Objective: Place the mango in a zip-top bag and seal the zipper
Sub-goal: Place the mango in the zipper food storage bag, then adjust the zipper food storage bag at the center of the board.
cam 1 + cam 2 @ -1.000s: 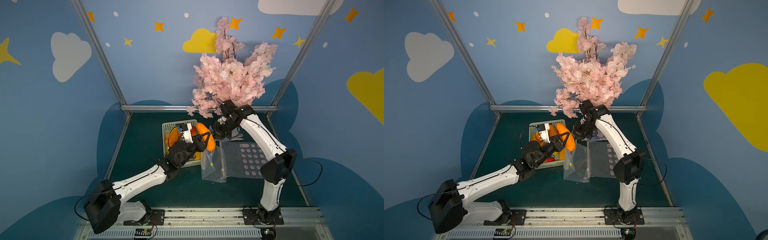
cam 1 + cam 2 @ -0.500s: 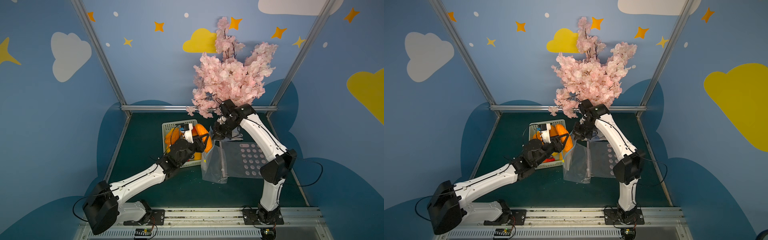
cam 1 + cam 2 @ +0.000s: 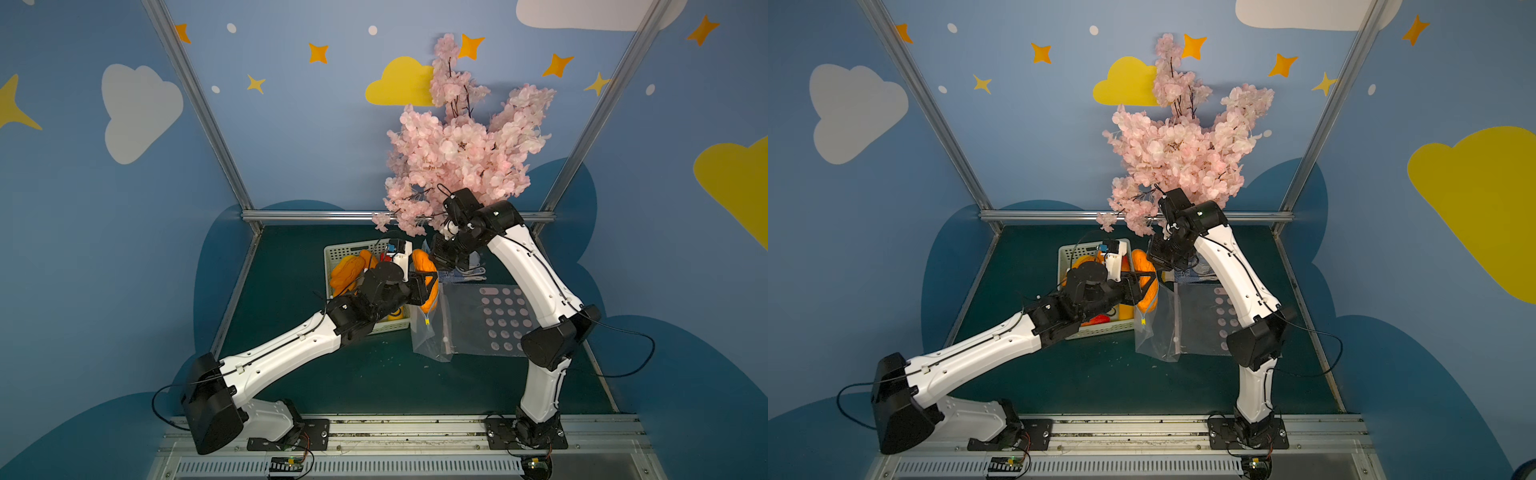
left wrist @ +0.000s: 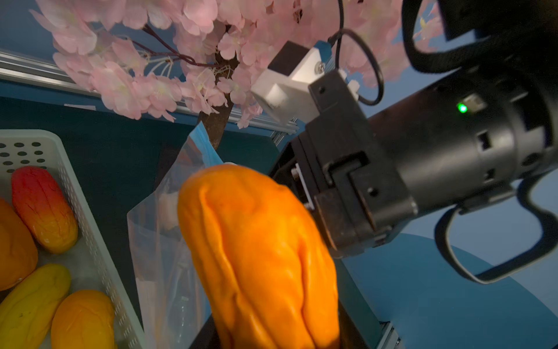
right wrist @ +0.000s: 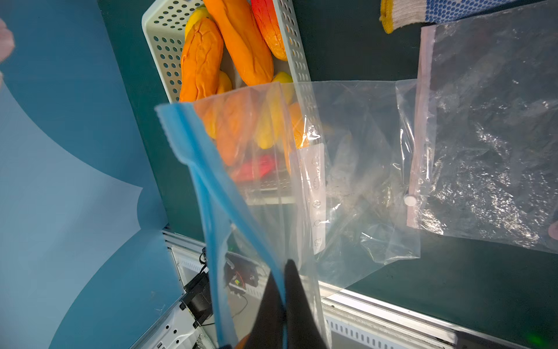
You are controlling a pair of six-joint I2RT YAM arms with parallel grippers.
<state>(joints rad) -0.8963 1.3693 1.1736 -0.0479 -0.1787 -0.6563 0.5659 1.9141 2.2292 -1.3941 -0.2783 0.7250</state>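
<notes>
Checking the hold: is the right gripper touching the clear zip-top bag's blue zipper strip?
Touching: right wrist view shows the right gripper pinching the blue zipper strip.

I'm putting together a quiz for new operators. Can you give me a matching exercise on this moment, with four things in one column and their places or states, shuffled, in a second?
Things
1. orange mango
2. zip-top bag with blue zipper
3. white basket
4. flat bag with pink strip

States
A. lying flat on the green table
B. gripped in the left gripper
C. holding other mangoes
D. lifted by its rim, pinched in the right gripper

Pairs: 1-B, 2-D, 3-C, 4-A
</notes>
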